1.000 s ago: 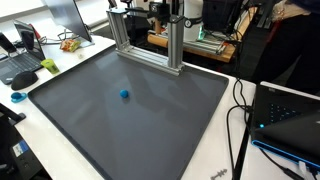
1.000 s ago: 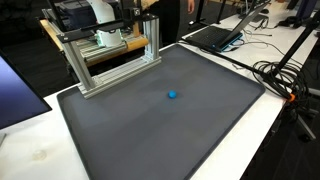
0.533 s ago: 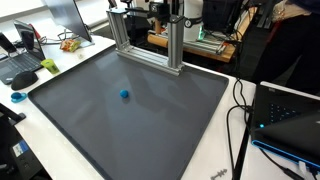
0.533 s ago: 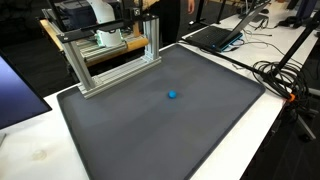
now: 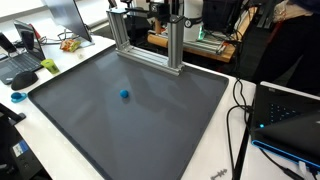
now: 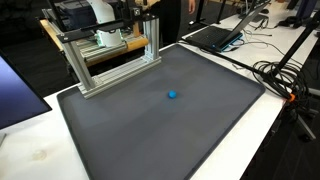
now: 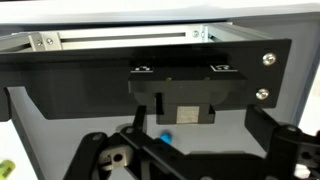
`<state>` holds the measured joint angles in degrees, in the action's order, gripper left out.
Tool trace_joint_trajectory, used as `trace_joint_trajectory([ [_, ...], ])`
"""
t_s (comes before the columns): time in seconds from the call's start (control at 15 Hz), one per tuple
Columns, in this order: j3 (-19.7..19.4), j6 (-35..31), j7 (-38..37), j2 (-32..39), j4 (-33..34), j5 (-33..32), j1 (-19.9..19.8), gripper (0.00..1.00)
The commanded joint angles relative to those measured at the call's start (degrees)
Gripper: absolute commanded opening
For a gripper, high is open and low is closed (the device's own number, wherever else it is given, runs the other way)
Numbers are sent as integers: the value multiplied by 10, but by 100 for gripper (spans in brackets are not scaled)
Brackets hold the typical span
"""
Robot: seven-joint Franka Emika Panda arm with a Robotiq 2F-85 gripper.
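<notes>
Jaws spread wide; a blue ball (image 5: 124, 95) lies on the dark mat (image 5: 150, 125); laptops (image 6: 215, 37) flank the white table (image 6: 30, 150).

A dark grey mat (image 5: 140, 135) covers most of the white surface (image 6: 30, 150). At the mat's far edge stands an aluminium frame (image 5: 145, 45) of upright and crosswise bars, seen in both exterior views. Beside the mat in an exterior view lie an open laptop (image 5: 22, 62), a small green object (image 5: 48, 66) and a teal one (image 5: 17, 97) (too small to name). On the opposite side black cables (image 5: 240, 110) run over the white edge toward another laptop (image 5: 290, 115) with a lit blue strip. In an exterior view that same laptop (image 6: 215, 35) sits beyond the mat's corner, with a tangle of cables (image 6: 280, 75) near it.
</notes>
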<state>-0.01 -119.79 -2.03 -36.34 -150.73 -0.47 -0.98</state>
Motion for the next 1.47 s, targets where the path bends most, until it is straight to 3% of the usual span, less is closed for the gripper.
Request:
trace_joint_trajectory([
  [0.0,11,-16,-21,4,-8,3,0,100],
  [1.4,12,20,-13,24,-12,-50,-13,100],
])
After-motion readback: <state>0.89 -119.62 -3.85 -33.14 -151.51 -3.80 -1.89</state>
